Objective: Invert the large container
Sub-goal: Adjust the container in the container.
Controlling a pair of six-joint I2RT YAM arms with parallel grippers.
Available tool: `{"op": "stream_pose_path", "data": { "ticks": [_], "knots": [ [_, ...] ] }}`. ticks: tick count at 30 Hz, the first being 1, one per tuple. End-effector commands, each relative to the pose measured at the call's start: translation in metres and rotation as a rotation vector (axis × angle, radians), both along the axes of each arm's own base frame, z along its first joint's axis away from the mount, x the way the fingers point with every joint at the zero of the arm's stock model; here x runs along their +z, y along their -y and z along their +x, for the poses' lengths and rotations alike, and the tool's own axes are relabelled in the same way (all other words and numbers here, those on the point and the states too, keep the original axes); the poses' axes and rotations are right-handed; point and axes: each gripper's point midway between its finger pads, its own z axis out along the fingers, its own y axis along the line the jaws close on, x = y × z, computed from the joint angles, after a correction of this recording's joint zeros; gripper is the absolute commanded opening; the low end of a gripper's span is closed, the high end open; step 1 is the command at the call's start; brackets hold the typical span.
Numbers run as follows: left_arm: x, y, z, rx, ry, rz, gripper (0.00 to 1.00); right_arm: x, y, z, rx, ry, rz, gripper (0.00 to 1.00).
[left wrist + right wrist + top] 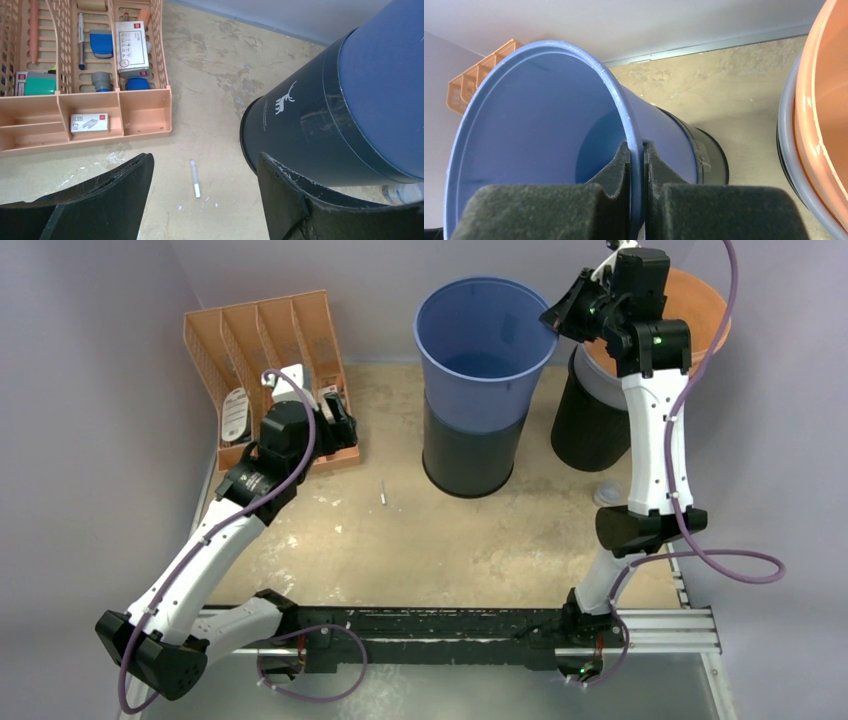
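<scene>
One large container (480, 350) (blue, mouth up) is seen at far centre, its right rim pinched by the right gripper (636, 150); the left gripper (338, 422) is spread open beside one tray (215, 332).

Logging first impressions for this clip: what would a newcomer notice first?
The tall blue container standing upright at the back centre, with the right gripper pinched shut on its rim. Next, the orange organiser at back left, with the open left gripper hovering near it.
</scene>
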Motion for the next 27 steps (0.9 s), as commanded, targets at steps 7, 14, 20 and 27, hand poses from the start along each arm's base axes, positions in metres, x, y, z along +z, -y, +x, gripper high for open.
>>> {"op": "stream_pose_path", "data": {
  "ticks": [7,14,20,27],
  "knots": [
    [0.011,0.024,0.008,-0.083,0.012,-0.068,0.75,0.159,-0.017,-0.038,0.086,0.505,0.178,0.00],
    [0.014,0.034,0.013,-0.111,0.016,-0.095,0.75,0.182,-0.021,-0.046,0.109,0.576,0.232,0.00],
    [0.011,0.049,0.021,-0.129,0.004,-0.173,0.75,0.193,-0.027,-0.052,0.141,0.605,0.279,0.00],
    [0.022,0.062,0.023,-0.160,0.022,-0.252,0.74,0.206,-0.039,-0.068,0.227,0.629,0.338,0.00]
  ]
}}
